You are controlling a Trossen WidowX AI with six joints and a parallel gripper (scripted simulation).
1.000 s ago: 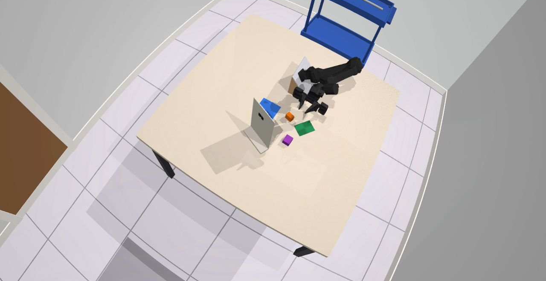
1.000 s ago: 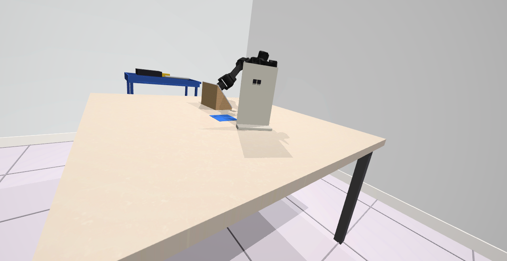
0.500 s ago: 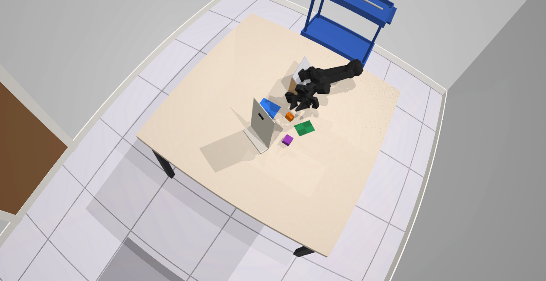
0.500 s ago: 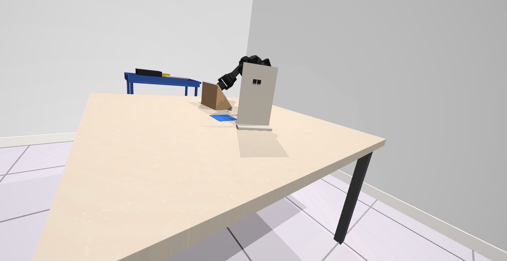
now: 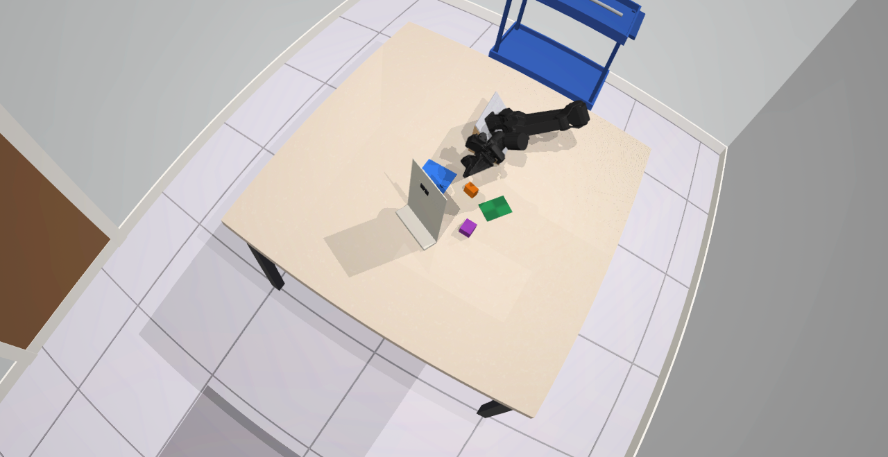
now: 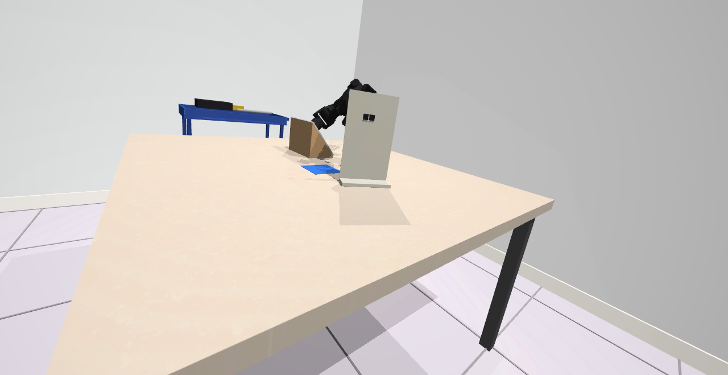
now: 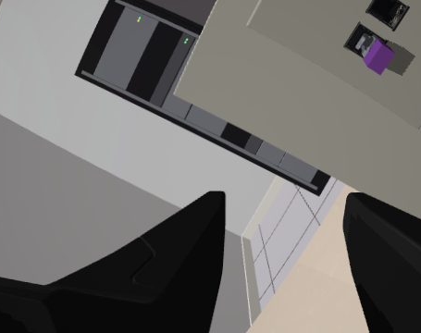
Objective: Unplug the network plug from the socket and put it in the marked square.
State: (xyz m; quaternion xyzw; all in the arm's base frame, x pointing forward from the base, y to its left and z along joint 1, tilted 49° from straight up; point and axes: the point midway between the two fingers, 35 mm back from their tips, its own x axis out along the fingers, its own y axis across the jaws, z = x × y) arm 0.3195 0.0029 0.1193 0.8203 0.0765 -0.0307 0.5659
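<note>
The purple plug [image 7: 380, 56] sits in a socket of the upright grey panel [image 5: 427, 212] [image 6: 367, 148] [image 7: 275, 88], at the upper right of the wrist view. An empty socket [image 7: 389, 10] is beside it. The panel hides the plug in the top and exterior views. My gripper [image 7: 286, 208] [image 5: 467, 168] is partly open and empty, at a distance in front of the panel; the plug is outside the gap between its fingers. A flat blue square [image 5: 437, 172] [image 6: 314, 169] lies close to the panel and a flat green square [image 5: 495, 208] farther off; which is the marked one I cannot tell.
An orange block [image 5: 471, 189] and a purple block [image 5: 467, 227] stand on the table [image 5: 347, 143] [image 6: 203, 230] near the green square. A wedge [image 5: 494, 110] [image 6: 301, 137] stands beside the arm. A blue cart [image 5: 546, 59] [image 6: 234, 113] stands beyond the table.
</note>
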